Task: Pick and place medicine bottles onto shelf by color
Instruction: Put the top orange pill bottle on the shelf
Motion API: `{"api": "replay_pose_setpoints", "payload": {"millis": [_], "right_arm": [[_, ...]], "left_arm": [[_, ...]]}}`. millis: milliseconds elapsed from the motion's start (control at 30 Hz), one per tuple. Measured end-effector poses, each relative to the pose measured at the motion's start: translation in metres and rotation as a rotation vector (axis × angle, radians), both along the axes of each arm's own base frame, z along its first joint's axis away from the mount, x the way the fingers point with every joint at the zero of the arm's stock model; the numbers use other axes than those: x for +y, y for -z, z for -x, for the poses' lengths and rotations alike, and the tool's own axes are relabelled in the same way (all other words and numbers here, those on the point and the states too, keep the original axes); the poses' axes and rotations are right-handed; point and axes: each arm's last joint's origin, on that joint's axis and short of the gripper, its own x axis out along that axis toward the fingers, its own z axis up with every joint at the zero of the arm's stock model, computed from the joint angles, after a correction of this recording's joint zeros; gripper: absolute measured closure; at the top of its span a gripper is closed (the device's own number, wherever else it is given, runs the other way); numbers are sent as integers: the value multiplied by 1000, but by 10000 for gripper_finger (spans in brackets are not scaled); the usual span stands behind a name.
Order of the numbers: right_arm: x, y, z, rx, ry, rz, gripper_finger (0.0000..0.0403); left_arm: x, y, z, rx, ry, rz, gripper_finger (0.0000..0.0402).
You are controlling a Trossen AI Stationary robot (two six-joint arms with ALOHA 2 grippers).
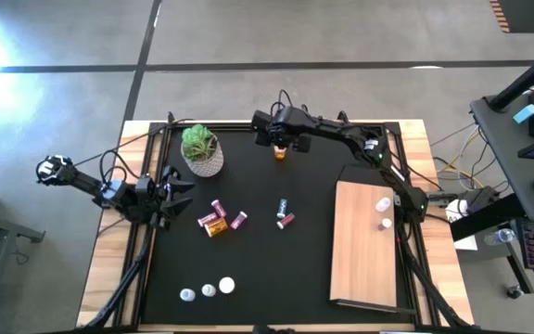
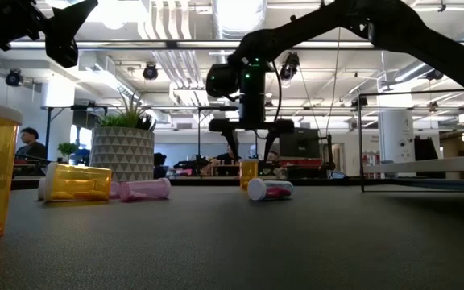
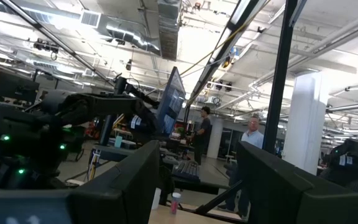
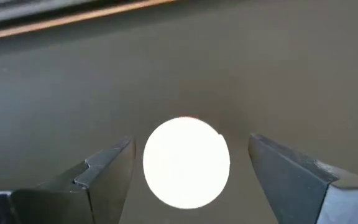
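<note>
Two jaws spread wide, one white cap dead centre between them, and nothing gripped yet! The right gripper point(image 4: 188, 171) hangs straight over an upright amber bottle point(image 1: 280, 153) at the far edge of the black mat point(image 1: 267, 269), and the wrist view looks right down on that bottle's cap with clear gaps on both sides. Neither finger touches it.

Here is the danger, as I read it. That bottle is narrow and standing on its base, so if the jaws come down a touch off line, one finger could clip the cap and tip it over, sending it rolling toward the mat's rim. Close too high, on the cap alone, and it could twist or squirt out of the grip. From the low view the gripper sits just above the bottle, so there is little room to correct.

The left gripper point(image 1: 160, 197) waits over the left side of the surface, near the potted plant point(image 1: 201, 150), its jaws parted and holding nothing.

The rest of the field: an amber bottle and three pink ones lie toppled in a cluster point(image 1: 219, 219) beside the left arm, two more bottles lie mid-mat point(image 1: 285, 213), and three white-capped ones point(image 1: 208, 290) stand in a row near the front edge. The shelf point(image 1: 364, 269), a pale board on the right, already carries two white-capped bottles point(image 1: 384, 212) toward its far end.
</note>
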Motion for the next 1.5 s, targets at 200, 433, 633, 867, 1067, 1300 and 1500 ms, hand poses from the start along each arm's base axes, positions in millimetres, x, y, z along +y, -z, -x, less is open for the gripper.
{"api": "replay_pose_setpoints", "payload": {"millis": [200, 433, 633, 867, 1067, 1300, 1500], "right_arm": [[0, 7, 1, 9, -2, -9, 101], [0, 7, -1, -17, 23, -3, 121], [0, 10, -2, -30, 32, 1, 178], [1, 12, -2, -35, 65, -2, 211], [10, 2, -3, -49, 58, -3, 185], [36, -32, -1, -108, 77, 3, 189], [72, -60, 5, -115, 61, -9, 196]], "left_arm": [[0, 0, 0, 0, 0, 0, 202], [0, 0, 0, 0, 0, 0, 202], [0, 0, 0, 0, 0, 0, 202], [0, 0, 0, 0, 0, 0, 202], [0, 0, 0, 0, 0, 0, 202], [0, 0, 0, 0, 0, 0, 202], [0, 0, 0, 0, 0, 0, 202]]}}
